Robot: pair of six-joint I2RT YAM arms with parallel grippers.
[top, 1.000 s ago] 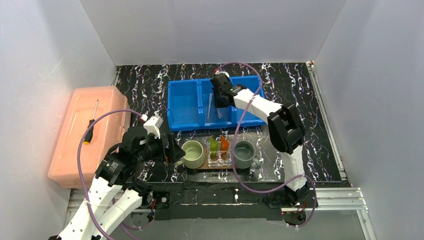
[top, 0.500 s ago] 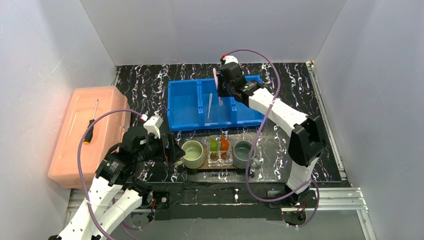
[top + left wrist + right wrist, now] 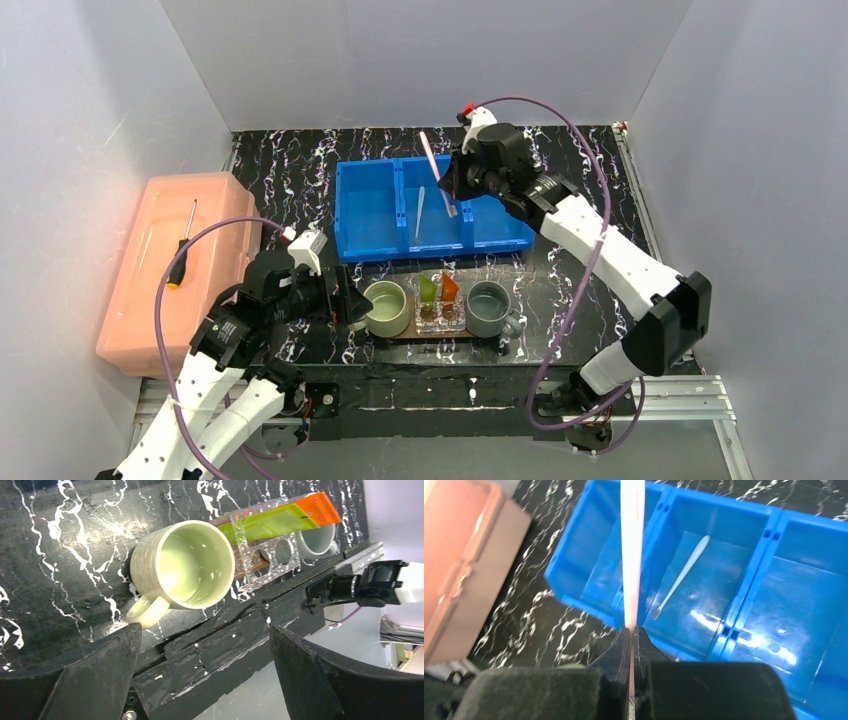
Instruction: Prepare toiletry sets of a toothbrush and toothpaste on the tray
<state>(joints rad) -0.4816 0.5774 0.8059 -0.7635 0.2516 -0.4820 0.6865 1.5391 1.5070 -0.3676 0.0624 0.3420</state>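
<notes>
Two arms in play: the left gripper (image 3: 352,305) gapes wide, holding nothing, at nine o'clock of the green mug (image 3: 182,565). Above the blue bin (image 3: 370,243), the right gripper (image 3: 631,632) pinches a pink toothbrush (image 3: 632,555); the spare toothbrush (image 3: 684,572) lies in the middle compartment. Best carried high toward six o'clock, to the tray (image 3: 445,333). Lime-green tube (image 3: 265,524), orange tube (image 3: 317,507), clear holder (image 3: 265,560) and grey mug (image 3: 488,308) crowd the landing
</notes>
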